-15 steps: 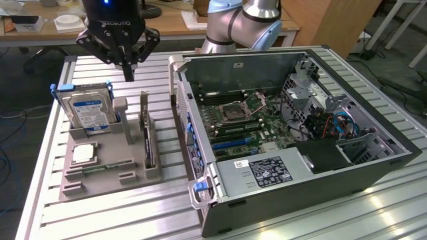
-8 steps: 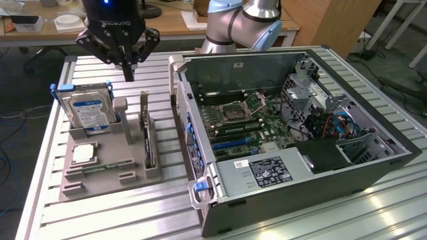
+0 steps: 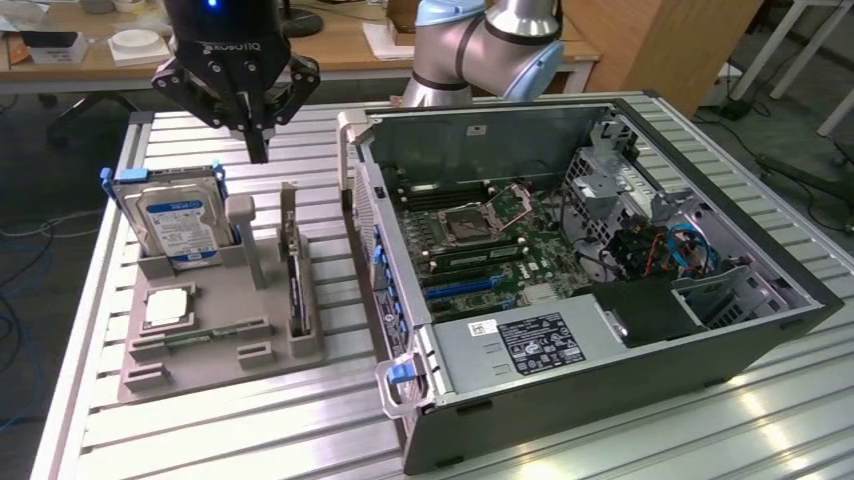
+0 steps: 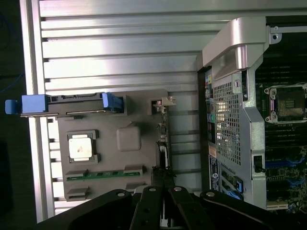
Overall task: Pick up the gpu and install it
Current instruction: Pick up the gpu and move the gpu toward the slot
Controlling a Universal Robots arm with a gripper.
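Approach-for-pick step. Tool (image 3: 258, 148) clenched, grasping nothing, hovered upper left of exterior frame, above gpu (image 3: 295, 285). Gpu stood edge-on in grey tray (image 3: 200, 368) on surface, left-centre of frame, untouched, outside computer case (image 3: 641, 400). Judged: pick called for tool parted, lined along card's top edge.

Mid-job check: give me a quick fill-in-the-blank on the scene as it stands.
The gripper hovers above the grey holder with its fingers ___.
Standing on edge in that holder, between the hard drive and the computer case, is the ___.
The hard drive's bracket is coloured ___.
Missing words: shut; gpu; blue.
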